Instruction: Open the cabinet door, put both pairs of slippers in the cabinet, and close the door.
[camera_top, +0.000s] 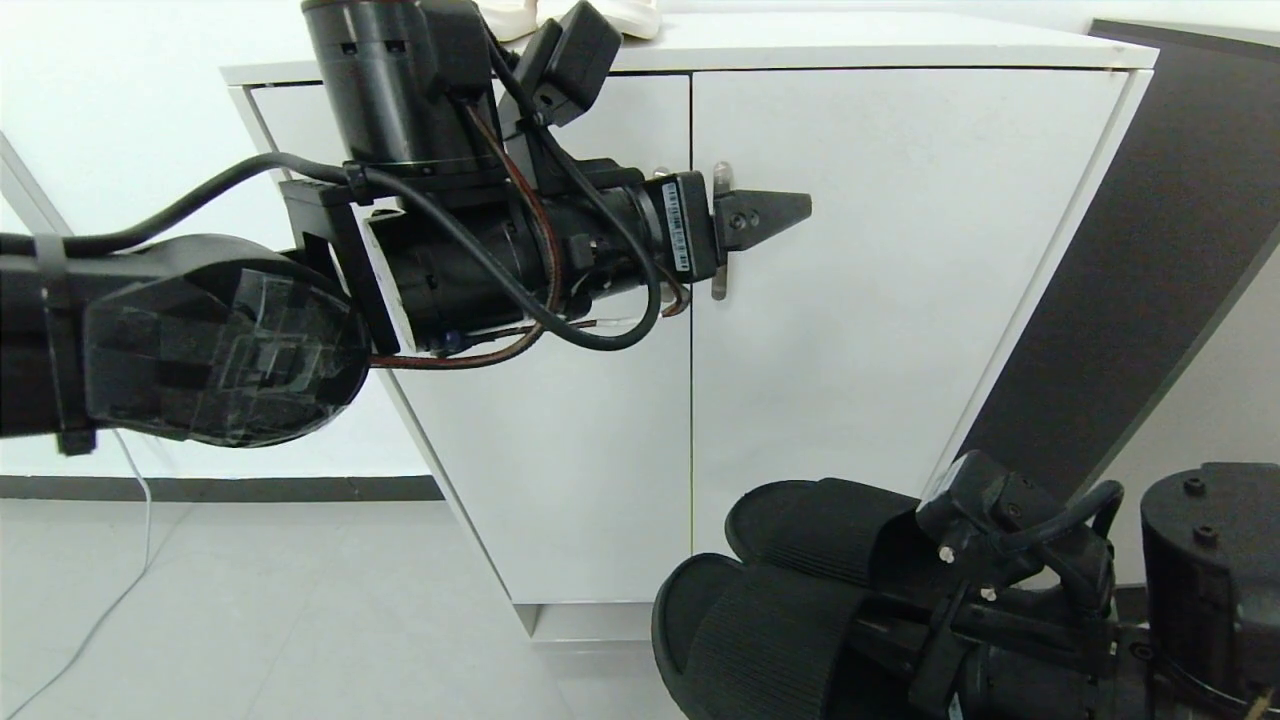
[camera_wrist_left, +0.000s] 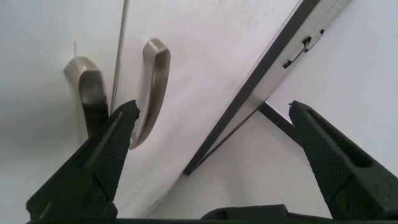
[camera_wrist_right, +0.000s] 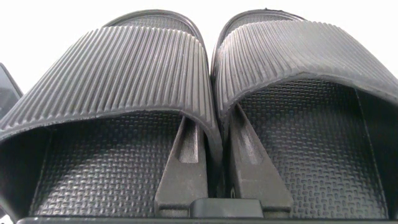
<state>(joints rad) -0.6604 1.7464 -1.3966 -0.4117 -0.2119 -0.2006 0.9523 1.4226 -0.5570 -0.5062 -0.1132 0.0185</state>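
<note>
Black slippers (camera_top: 780, 620), two; cabinet doors (camera_top: 900, 320), two

Your L arm (camera_top: 200, 340) comes in from the left side, forearm roughly level, wrist pointing right. L tool (camera_top: 790, 210) is up high, fingers (camera_wrist_left: 99, 162) spread wide apart. R arm (camera_top: 1020, 610) sits low at bottom right. R tool (camera_wrist_right: 214, 134) is pinched tight on the black slippers (camera_wrist_right: 143, 68), one finger inside each shoe.

Cabinet door (camera_top: 880, 300) shut; black slippers (camera_top: 790, 590) held
</note>
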